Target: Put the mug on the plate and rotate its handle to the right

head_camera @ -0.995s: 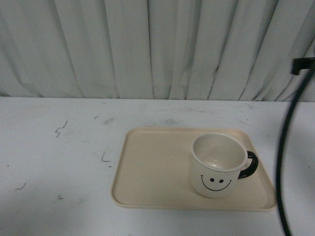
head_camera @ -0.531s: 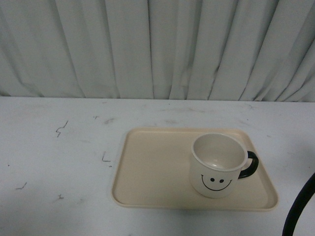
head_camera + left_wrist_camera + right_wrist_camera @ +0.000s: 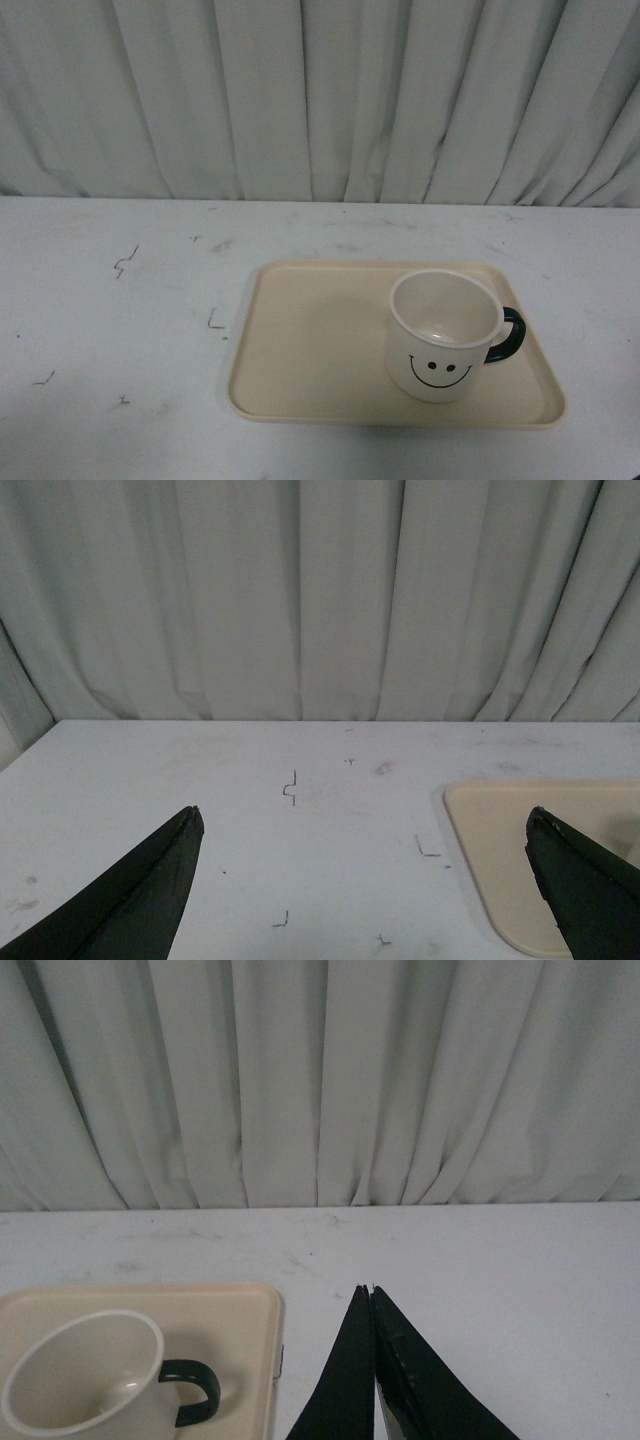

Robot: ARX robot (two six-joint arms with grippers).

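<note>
The cream mug (image 3: 443,336) with a black smiley face stands upright on the right part of the beige plate (image 3: 310,340). Its dark handle (image 3: 507,335) points to the right. The mug (image 3: 85,1380), its handle (image 3: 195,1390) and the plate (image 3: 235,1310) also show in the right wrist view. My right gripper (image 3: 368,1288) is shut and empty, above the table beside the plate's edge. My left gripper (image 3: 365,815) is open and empty, over bare table, with a corner of the plate (image 3: 500,830) near one fingertip (image 3: 560,865). Neither gripper shows in the front view.
The white table (image 3: 120,330) carries small dark pen marks (image 3: 124,262). A pleated grey-white curtain (image 3: 320,100) hangs along the table's far edge.
A dark cable at the right edge of the front view has dropped down and left the frame. The mug and plate have not moved.
</note>
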